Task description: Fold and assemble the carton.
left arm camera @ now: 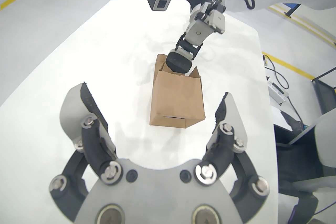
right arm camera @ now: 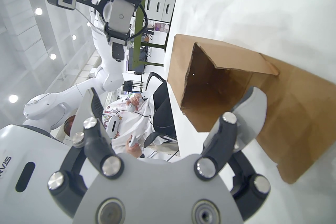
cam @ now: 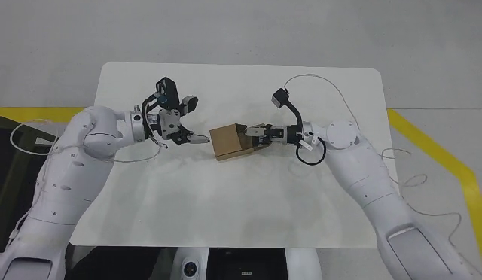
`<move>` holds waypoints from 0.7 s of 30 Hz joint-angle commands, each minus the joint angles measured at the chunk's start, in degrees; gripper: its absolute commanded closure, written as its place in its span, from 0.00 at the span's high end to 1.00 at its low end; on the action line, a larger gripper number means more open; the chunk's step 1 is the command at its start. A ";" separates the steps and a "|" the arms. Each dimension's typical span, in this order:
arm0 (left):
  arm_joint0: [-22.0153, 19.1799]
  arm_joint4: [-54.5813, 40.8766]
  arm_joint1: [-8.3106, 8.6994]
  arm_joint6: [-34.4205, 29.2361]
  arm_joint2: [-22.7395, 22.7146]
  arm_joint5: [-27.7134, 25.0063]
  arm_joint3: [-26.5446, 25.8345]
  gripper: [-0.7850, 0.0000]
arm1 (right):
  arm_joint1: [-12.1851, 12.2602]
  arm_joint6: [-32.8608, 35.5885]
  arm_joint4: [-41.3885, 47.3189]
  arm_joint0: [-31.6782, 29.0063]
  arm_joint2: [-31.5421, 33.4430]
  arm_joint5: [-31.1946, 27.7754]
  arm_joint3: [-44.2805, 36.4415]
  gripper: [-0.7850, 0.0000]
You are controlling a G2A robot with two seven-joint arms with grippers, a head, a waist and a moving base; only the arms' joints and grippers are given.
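One carton (cam: 230, 141): brown, on its side at the middle of the table (cam: 226, 84), with its length running left to right.
Carton, left end: appears closed; little light enters the interior from that side.
Carton, right end: open, with its flaps unfolded; one broad flap (right arm camera: 302, 117) lies flat on the table.
Left gripper (cam: 199, 138): fingers spread wide and holding nothing; it sits just left of the carton, facing the closed end and not touching it.
Right gripper (cam: 256, 133): fingers parted and gripping nothing; one finger pad (left arm camera: 178, 64) sits at the mouth of the open end, the other stands outside the carton.
Done, by judgement: the body is squared into a tube and one end is folded shut.
Remaining, by judgement: the right-end flaps must be turned in and tucked, and the carton then stood up or checked for square.
Progress: roughly midway.
Concern: the carton is unrestrained, so a push on the flaps may slide it leftward unless the left gripper braces it.
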 commanded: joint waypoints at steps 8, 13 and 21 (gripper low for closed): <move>3.67 22.96 2.23 20.83 3.95 -0.01 -0.75 1.00 | 1.93 -0.27 -3.82 -1.85 3.89 1.36 -4.73 0.00; 4.08 27.11 2.77 28.84 5.95 -0.01 1.13 1.00 | 3.04 -0.43 -8.18 -2.24 5.77 2.50 -7.84 0.00; 3.23 26.92 2.37 28.29 8.24 1.25 4.68 1.00 | 3.74 -2.88 -9.67 -3.04 7.92 3.48 -9.99 0.00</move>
